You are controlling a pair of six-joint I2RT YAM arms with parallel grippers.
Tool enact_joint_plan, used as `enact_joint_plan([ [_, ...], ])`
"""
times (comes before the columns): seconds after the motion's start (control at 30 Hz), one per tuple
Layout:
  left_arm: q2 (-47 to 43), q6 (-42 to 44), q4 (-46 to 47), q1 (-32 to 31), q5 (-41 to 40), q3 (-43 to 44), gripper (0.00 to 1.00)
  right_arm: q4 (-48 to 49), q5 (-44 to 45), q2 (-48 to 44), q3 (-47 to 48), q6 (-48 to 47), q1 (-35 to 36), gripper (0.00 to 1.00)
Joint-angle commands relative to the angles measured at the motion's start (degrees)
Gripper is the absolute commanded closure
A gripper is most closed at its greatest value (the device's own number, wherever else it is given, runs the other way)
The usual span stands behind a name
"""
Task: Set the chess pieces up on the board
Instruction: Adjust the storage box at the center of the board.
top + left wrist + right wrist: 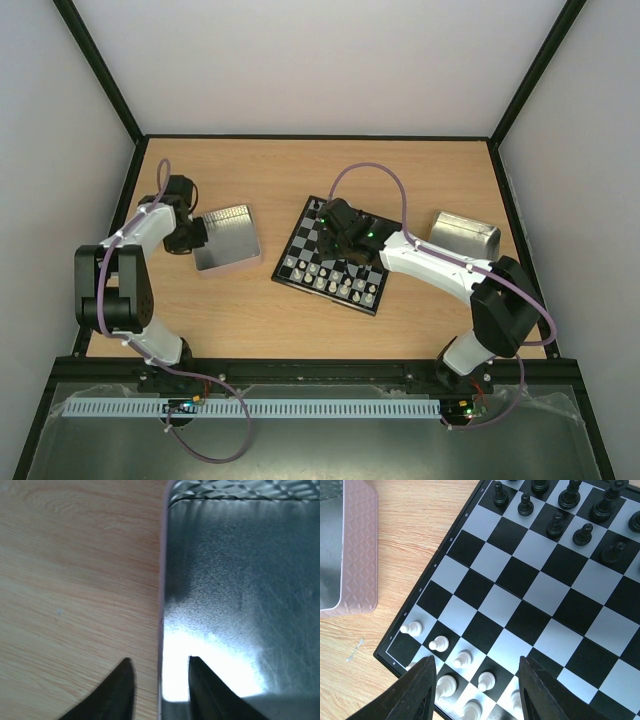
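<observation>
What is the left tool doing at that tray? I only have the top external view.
Observer: Left tool straddles the tray rim: one finger outside over the table, one inside.
Operator: Anything in the tray?
Observer: The part the left wrist view shows is bare metal, no pieces.
Operator: Right tool holding a piece?
Observer: No. Right tool is open above the white pieces at the board corner, gripping none.
</observation>
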Motion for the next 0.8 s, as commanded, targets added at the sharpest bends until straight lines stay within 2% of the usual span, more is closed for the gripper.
enact_joint_plan([
  [0.0, -0.63, -0.77, -0.44, 0.35, 0.23, 0.63, 0.62, 0.91, 0.38, -1.47, -0.42, 0.18, -0.2, 0.56],
  [0.1, 0.83, 4.16, -0.39, -0.2, -1.58, 4.87, 0.46, 1.03, 0.8, -1.5, -0.53, 0.12, -0.24, 0.56],
  [0.27, 4.22, 14.09, 2.14, -4.43, -3.16, 12.46, 0.32, 1.49, 0.62, -0.98, -0.6, 0.21, -0.22, 0.56],
  [0.4, 9.25, 19.85, 1.77, -6.14, 0.4, 17.27, 0.31, 1.63, 0.69, -0.96, -0.49, 0.15, -0.23, 0.56],
  [0.6, 13.51, 25.64, 3.15, -6.42, 7.25, 18.68, 0.31, 1.67, 1.48, -1.74, -1.2, 0.45, -0.28, 0.56],
  [0.77, 17.07, 27.7, 4.42, -6.29, 6.81, 21.27, 0.32, 1.88, 1.47, -2.08, -1.66, 0.94, -0.3, 0.56],
])
